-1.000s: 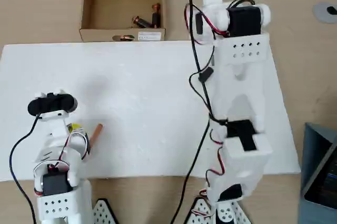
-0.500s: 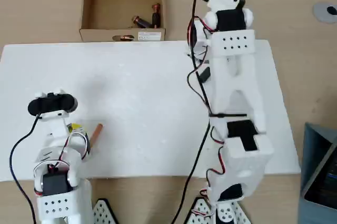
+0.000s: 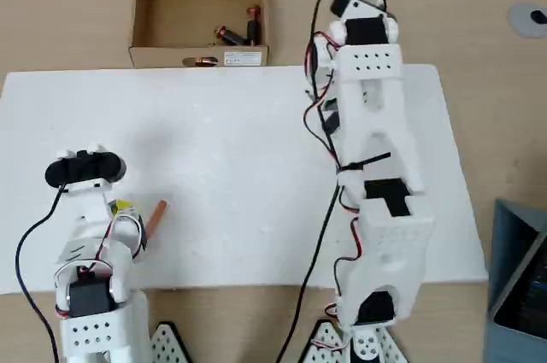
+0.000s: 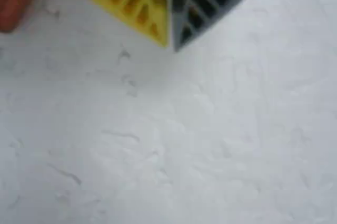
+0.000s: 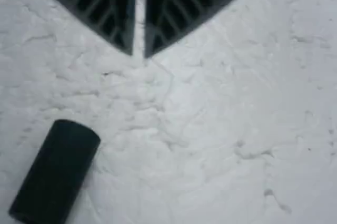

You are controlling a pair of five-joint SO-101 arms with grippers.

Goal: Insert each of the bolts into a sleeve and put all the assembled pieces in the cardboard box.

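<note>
**Ana:** Where do the parts lie?

**Ben:** A few assembled pieces (image 3: 235,35) sit in the cardboard box (image 3: 175,8) at the far side of the bench (image 3: 68,30). One copper bolt (image 3: 155,214) lies on the white mat (image 3: 239,149), just beside the left gripper (image 4: 171,44). A black sleeve (image 5: 52,176) lies on its side on the same mat, near the right gripper (image 5: 138,52).

**Ana:** And what are the grippers doing?

**Ben:** Both are empty. The left one's yellow and grey fingers (image 4: 126,2) meet at the tips. The right one's dark fingers (image 5: 89,2) are drawn together with only a slit between them.

**Ana:** So what is the step in hand?

**Ben:** Most likely picking up this last pair. Each gripper has to spread before it can take anything. The right one does best to come down across the sleeve's round body, near the middle, leaving one mouth clear. The left should take the bolt across its length near one end, so most of the shank stays free to enter.

**Ana:** What needs care?

**Ben:** Both parts are round and will probably roll if one finger touches first, so the fingers should straddle each part evenly before closing. For the insertion, the bolt and sleeve should share one line, because a tilt could jam the bolt at the mouth.
</note>
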